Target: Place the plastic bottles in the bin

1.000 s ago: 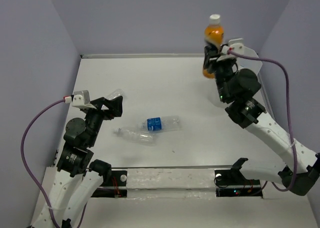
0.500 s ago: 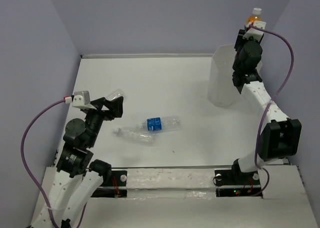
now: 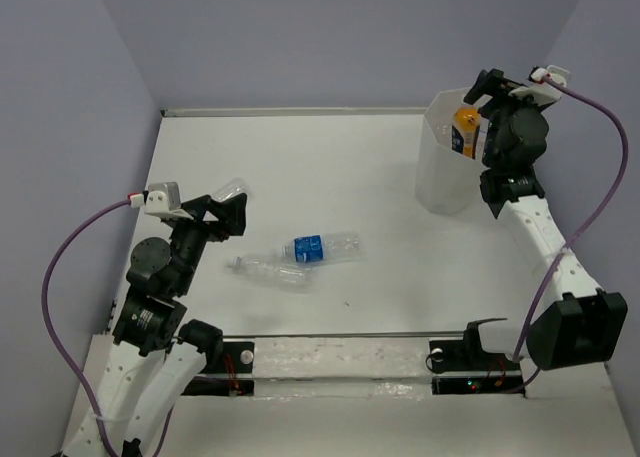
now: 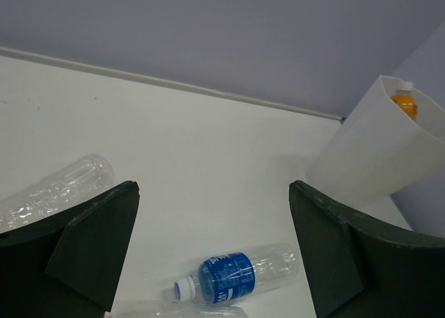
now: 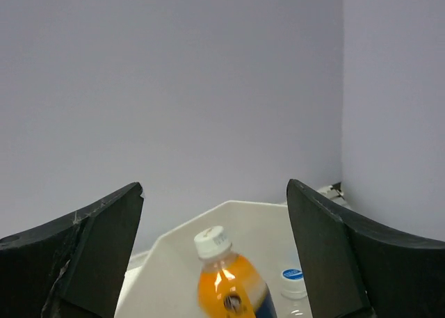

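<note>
The white bin [image 3: 440, 172] stands at the back right. An orange bottle [image 3: 466, 127] with a white cap sits inside it, free of my right gripper [image 3: 484, 89], which hangs open just above the rim. In the right wrist view the orange bottle [image 5: 226, 287] is below the spread jaws, beside a blue cap [image 5: 293, 276]. A blue-labelled bottle [image 3: 322, 247] and a clear bottle [image 3: 270, 270] lie mid-table. A third clear bottle [image 3: 230, 189] lies by my left gripper [image 3: 232, 215], which is open and holds nothing.
Purple walls close in the table on three sides, and the bin stands close to the right wall. The left wrist view shows the blue-labelled bottle [image 4: 236, 276] ahead on the table and the bin [image 4: 361, 158] far right.
My right gripper swung from holding the orange bottle high to over the bin and opened. The orange bottle now sits in the bin. The left arm has not moved.
</note>
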Robot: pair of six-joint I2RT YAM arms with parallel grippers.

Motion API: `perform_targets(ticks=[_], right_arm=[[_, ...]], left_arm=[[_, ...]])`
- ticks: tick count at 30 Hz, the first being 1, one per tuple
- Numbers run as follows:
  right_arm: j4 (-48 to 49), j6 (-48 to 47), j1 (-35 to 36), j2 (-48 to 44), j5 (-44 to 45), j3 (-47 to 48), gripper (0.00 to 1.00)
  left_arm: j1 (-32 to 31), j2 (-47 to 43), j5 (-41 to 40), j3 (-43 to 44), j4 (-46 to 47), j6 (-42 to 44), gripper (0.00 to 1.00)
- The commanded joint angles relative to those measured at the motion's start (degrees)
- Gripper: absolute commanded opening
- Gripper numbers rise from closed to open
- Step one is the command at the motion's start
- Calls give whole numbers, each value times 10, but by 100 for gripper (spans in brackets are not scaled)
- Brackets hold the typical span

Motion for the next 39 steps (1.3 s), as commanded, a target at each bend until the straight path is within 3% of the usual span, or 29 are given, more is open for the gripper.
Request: perform_targets(ticks=[1,5,9,11,13,14,17,19,20,24,29,39], right_arm=[[-52,90,0,-56,-73,10,88],[-101,147,21,-104,-173,-21,79],[-136,147,108,-126,-247,-72,70],[-167,115,194,-112,-261,-82,60],[-218,78,271,-64,-275,-78,37],[-235,63,292,-45,-281,-73,30],[-290,-28,363,33,-305,-54,25],[-309,-86,384,75,-340,-45,40],[-310,-97,389,87,-378,-40,62],[-355,-132,394,142,-404,-6,91],[-399,-156,428,198,-406,45,94],[-481,-219,436,289,-313,98,95]], left_arm=[[-1,1,10,-2,22,8,99],[1,1,9,-2,22,8,99],[2,4,7,-1,22,8,99],[2,5,5,-1,22,9,99],[2,5,1,-1,21,9,99],[2,4,0,-1,21,9,99],[5,3,-4,-1,20,9,99],[6,3,-4,-1,19,9,99],[7,3,-6,-1,18,10,99],[8,4,-8,0,17,11,99],[9,1,-12,1,15,13,99],[13,-3,-22,3,13,16,99]])
